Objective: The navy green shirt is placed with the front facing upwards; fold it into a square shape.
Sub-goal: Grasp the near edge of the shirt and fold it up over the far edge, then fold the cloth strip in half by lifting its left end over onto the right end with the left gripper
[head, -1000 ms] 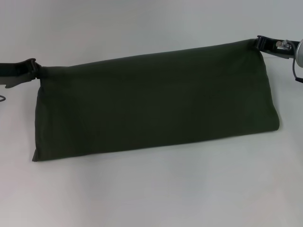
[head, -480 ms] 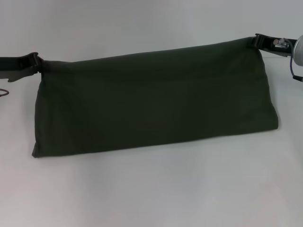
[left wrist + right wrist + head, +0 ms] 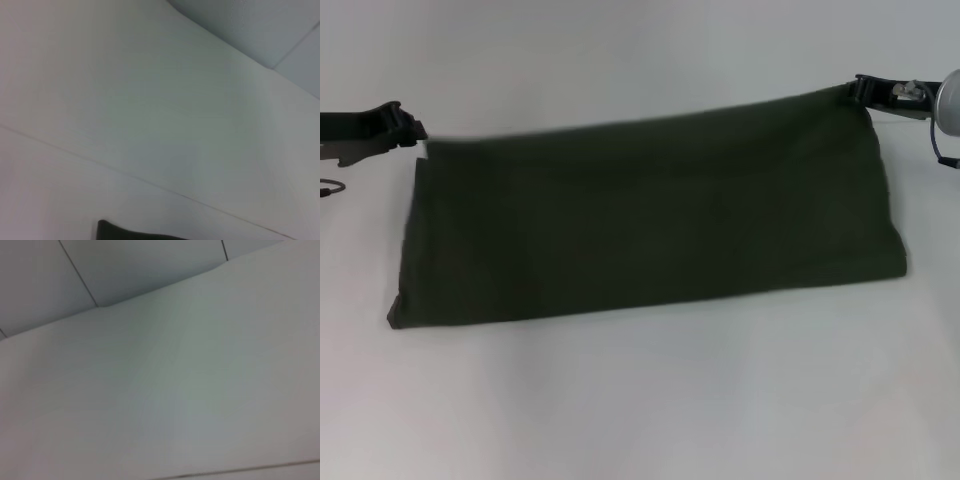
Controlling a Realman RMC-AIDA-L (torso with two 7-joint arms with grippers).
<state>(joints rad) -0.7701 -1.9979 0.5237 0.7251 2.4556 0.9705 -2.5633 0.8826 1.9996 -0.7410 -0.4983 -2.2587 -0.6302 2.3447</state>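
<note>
White tabletop (image 3: 650,400), plain, fills the head view; both wrist views show only the tabletop and pale panels beyond its edge, apart from a dark sliver at the edge of the left one.

Item: shirt (image 3: 650,225), dark olive, spread as a long folded band, slightly askew, its right end farther from the robot than its left. No print or neckline shows; the visible face is plain cloth.

Left gripper (image 3: 405,128): a second ago it pinched the far left corner of the shirt, the cloth drawn up into a point at its tips. Now it stands just beside that corner, apart from it, and the corner is still in the air, falling. It appears to have let go; how wide its tips stand cannot be told.

Right gripper (image 3: 865,90): at the far right corner, unchanged in place, the cloth still rising to meet it. It looks clamped on the shirt.

Judgement: the lengthwise fold is being laid down and release has begun, left side first. The band is long, not square, so crosswise folding remains.
</note>
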